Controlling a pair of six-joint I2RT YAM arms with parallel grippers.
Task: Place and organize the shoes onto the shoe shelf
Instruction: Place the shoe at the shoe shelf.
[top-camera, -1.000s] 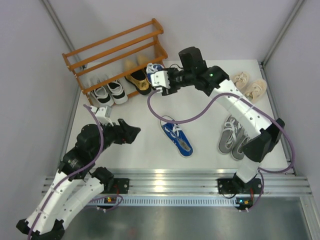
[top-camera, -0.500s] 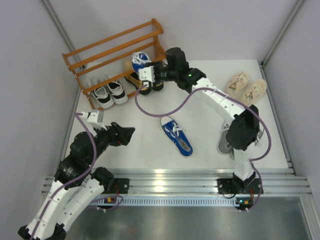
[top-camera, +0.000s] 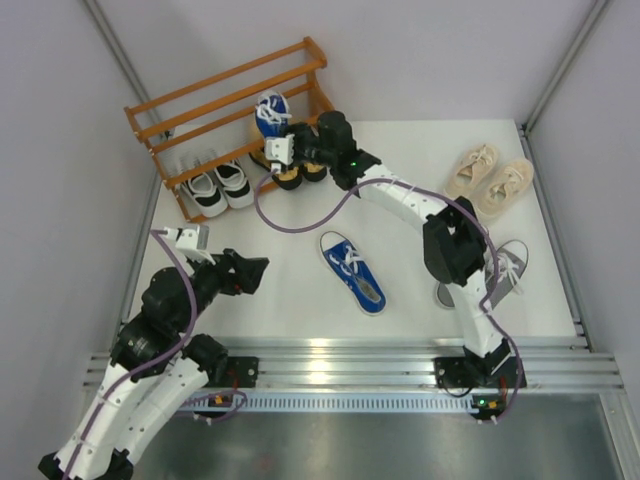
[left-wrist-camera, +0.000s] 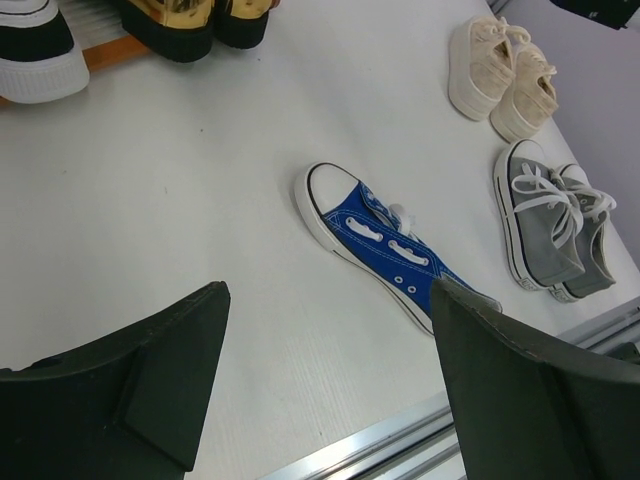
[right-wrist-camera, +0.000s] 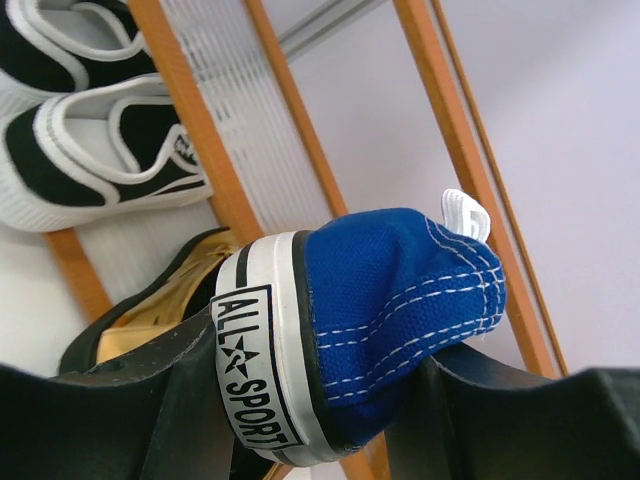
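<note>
We start with the shoe shelf, which stands at the far left of the table. Its lowest tier holds the black-and-white sneakers on the left and the gold loafers just beside them on the right, heels toward us. Above the loafers, at the shelf's right end, the right gripper is clamped on the heel of one blue sneaker. In the right wrist view the white heel band sits squeezed between the two fingers, and the toe points away over the orange slats. We cannot tell whether its sole rests on a slat or hangs just above it. The second blue sneaker lies alone on the table near the middle, well apart from the shelf, with its toe toward the far left. The left gripper hovers over the near left of the table with its jaws wide apart and nothing between them, and that shoe lies to its right. The beige lace-ups sit side by side at the far right. Nearer, the grey sneakers lie partly behind the right arm.
</note>
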